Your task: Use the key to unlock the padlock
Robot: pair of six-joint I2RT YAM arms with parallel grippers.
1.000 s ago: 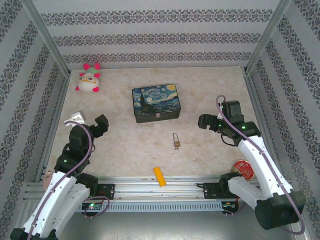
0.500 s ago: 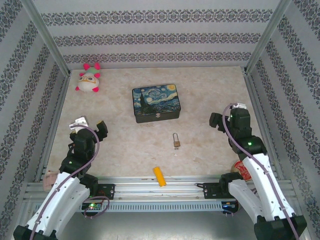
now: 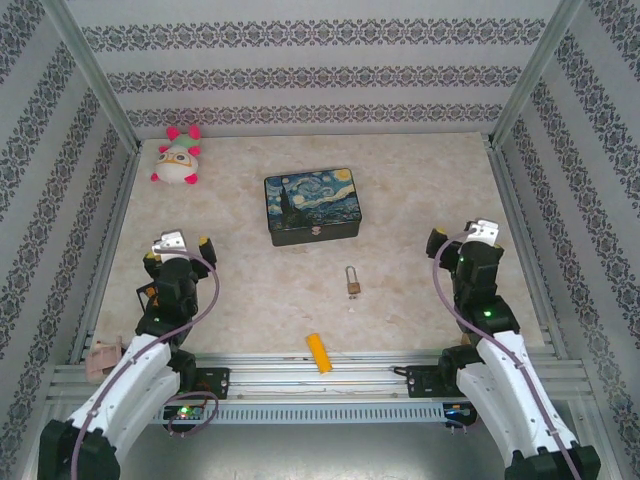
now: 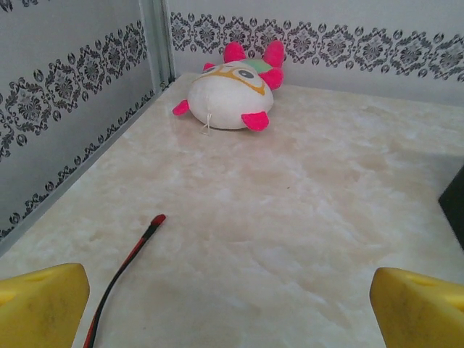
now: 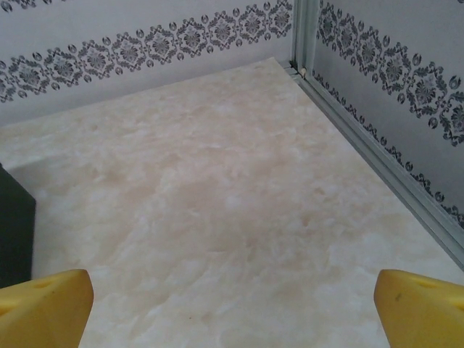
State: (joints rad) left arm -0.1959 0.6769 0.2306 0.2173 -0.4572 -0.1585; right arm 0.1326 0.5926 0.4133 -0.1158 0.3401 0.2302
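The small brass padlock (image 3: 353, 282) lies flat on the marble table, its silver shackle pointing away from me, in front of the painted box. I cannot make out the key. My left gripper (image 3: 178, 248) hovers near the left side, open, well left of the padlock. In the left wrist view its yellow fingertips (image 4: 40, 304) stand wide apart around the left gripper (image 4: 232, 312), with only the table and a red-black cable between them. My right gripper (image 3: 462, 240) is at the right side, also open. The right gripper (image 5: 232, 312) has nothing between its yellow fingertips (image 5: 424, 308).
A starry-night painted box (image 3: 313, 206) stands mid-table; its dark edge (image 4: 453, 206) shows in the left wrist view. A white and pink plush toy (image 3: 178, 160) lies at the back left. A yellow-orange block (image 3: 318, 352) rests at the near edge. A red-black cable (image 4: 123, 268) trails under the left gripper.
Both arms have turned their grippers to face the far wall. Both stay open. The padlock has not moved.
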